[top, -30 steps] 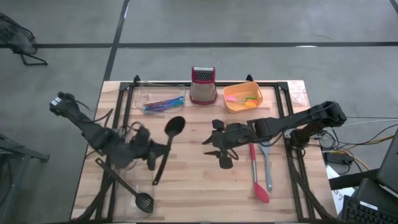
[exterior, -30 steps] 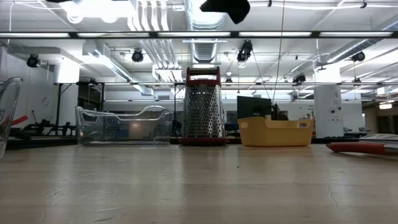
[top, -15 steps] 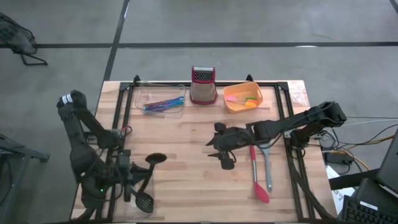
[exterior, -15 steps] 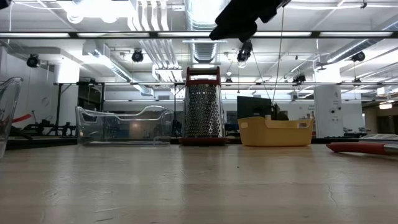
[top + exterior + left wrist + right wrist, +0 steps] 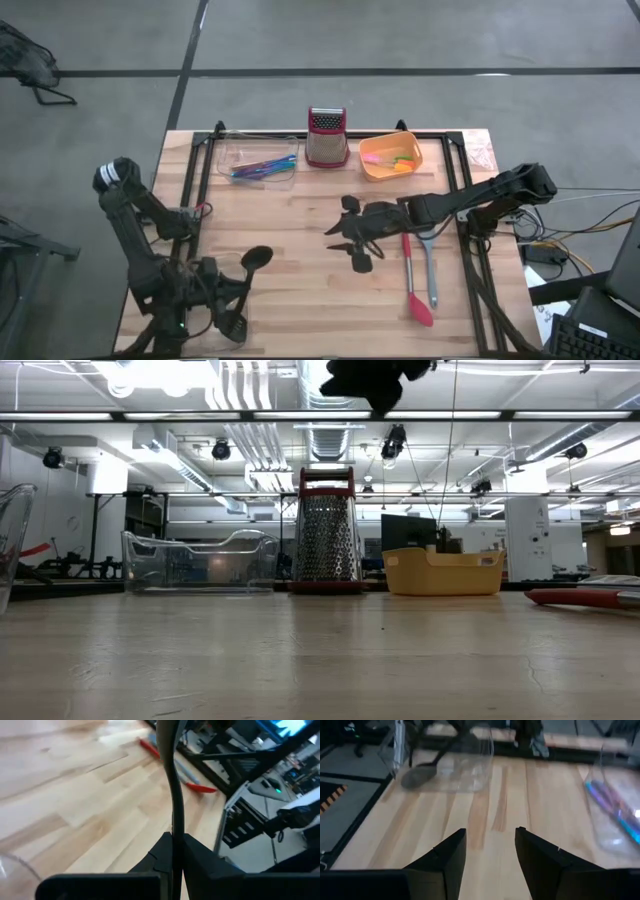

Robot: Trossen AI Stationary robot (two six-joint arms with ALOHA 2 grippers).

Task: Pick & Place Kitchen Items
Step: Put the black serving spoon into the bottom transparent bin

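Left gripper, at the near-left of the tabletop, is clamped on the thin dark handle of a black spoon, whose rounded matte bowl points toward the table's middle. A black slotted spoon lies just beside it in a clear tray. Right gripper hovers over the table's centre, fingers apart, holding nothing. To its right lie a red spoon and a grey spatula, side by side. Along the far edge: a clear plastic tray with small multicoloured cutlery, a steel box grater with a red top, and an orange tub. Tabletop: pale wooden planks with a dark frame. Beyond: grey concrete floor and a ceiling with strip lights and ducts.
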